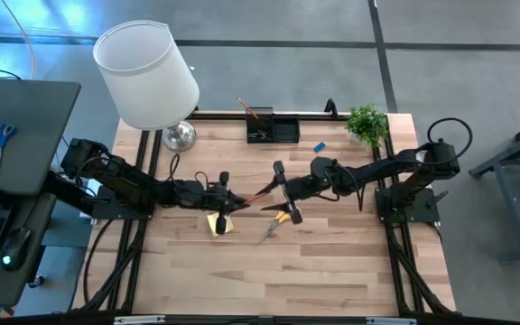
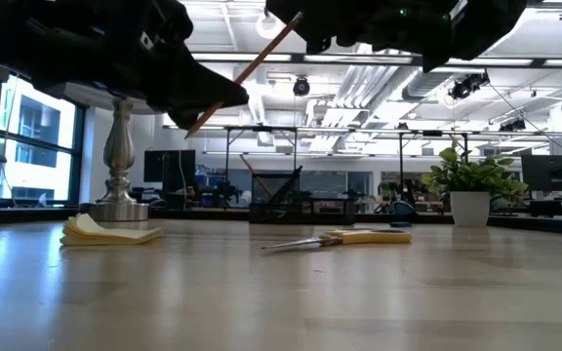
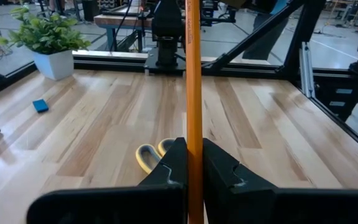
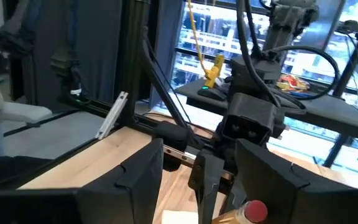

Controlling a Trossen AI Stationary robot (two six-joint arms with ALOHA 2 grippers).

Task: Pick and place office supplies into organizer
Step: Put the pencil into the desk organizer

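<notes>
My left gripper (image 3: 193, 171), above the middle of the table (image 1: 332, 271), is clamped on an orange pencil (image 3: 193, 93) whose far end reaches toward my right gripper (image 1: 283, 194), which faces it with its fingers spread. In the right wrist view the eraser end sits low between those open fingers. I judge this to be a handover in mid-air. To do it well, my right fingers should close squarely on the shaft before my left lets go. The organizer (image 1: 273, 129) stands at the far edge, one pencil already upright in it. Sticky notes (image 1: 221, 224), scissors (image 2: 344, 237) and a blue eraser (image 1: 319, 145) lie on the wood.
</notes>
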